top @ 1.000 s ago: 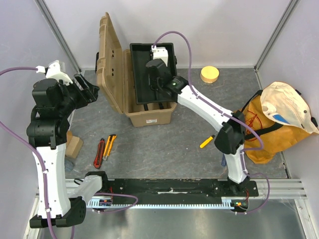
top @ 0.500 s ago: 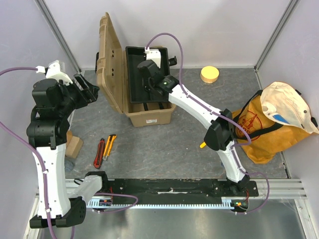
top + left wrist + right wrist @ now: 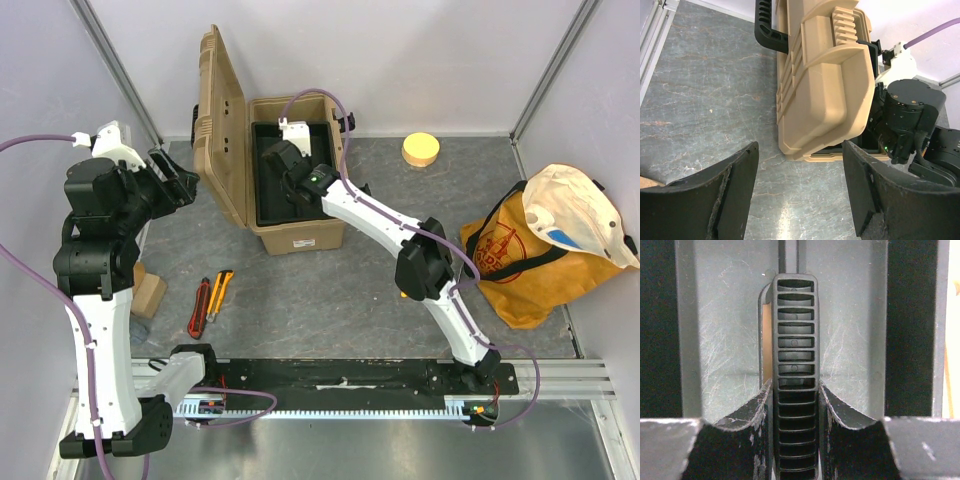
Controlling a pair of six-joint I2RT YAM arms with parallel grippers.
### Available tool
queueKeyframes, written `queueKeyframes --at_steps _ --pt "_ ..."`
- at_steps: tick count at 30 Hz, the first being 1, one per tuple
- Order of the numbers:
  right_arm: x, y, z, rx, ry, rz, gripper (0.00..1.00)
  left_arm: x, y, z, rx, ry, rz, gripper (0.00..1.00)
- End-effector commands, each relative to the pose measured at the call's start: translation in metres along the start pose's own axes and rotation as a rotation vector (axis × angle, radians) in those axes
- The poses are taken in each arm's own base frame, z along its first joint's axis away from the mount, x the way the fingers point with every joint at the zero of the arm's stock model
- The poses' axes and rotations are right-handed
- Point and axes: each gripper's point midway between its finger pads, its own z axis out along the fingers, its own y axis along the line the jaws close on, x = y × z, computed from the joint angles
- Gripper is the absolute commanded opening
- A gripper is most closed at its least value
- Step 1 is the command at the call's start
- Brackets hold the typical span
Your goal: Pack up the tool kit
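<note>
1 toolbox (image 3: pixel 225 110), 1 black tray (image 3: pixel 262 190), 1 red tool (image 3: pixel 199 308), 1 orange tool (image 3: pixel 220 293), 1 round yellow disc (image 3: pixel 421 149), 1 bag (image 3: pixel 540 255), 1 tan block (image 3: pixel 150 296).

We can read no words, numbers or brand names in any view. The orange fabric bag (image 3: pixel 522 288) carries a dark printed emblem (image 3: pixel 503 241) on its front, too small and creased for us to make out lettering.
</note>
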Motion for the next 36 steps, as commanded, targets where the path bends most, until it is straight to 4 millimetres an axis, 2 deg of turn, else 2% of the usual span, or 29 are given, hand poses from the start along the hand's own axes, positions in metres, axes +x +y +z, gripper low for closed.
queueKeyframes --at_steps 1,5,7,18,23,26,33,36 --pt "-0.019 -0.006 0.0 0.066 -0.062 0.003 0.0 -0.002 -0.003 0.001 0.019 -0.012 0.008 0.74" --pt "-0.019 -0.004 -0.002 0.068 -0.068 -0.012 0.0 -0.002 -0.004 0.001 0.02 -0.013 0.007 0.74" --pt "-0.028 -0.003 -0.008 0.067 -0.088 -0.014 0.0 -0.002 -0.003 0.001 0.019 -0.012 0.008 0.74" --pt "-0.097 -0.007 -0.058 0.023 -0.23 0.023 0.0 0.0 -0.002 0.002 0.016 -0.008 0.005 0.74" --pt "-0.115 -0.005 -0.076 -0.013 -0.263 0.029 0.0 -0.001 -0.007 0.002 0.044 -0.008 0.008 0.74" --pt "-0.108 -0.004 -0.073 -0.017 -0.247 0.013 0.0 0.0 -0.012 0.003 0.07 -0.003 0.009 0.74" --pt "-0.058 0.006 -0.046 -0.033 -0.135 -0.053 0.0 0.001 -0.021 0.003 0.124 0.005 0.017 0.74" --pt "-0.043 0.01 -0.037 -0.042 -0.1 -0.071 0.0 0.0 -0.022 0.002 0.126 0.003 0.02 0.75"
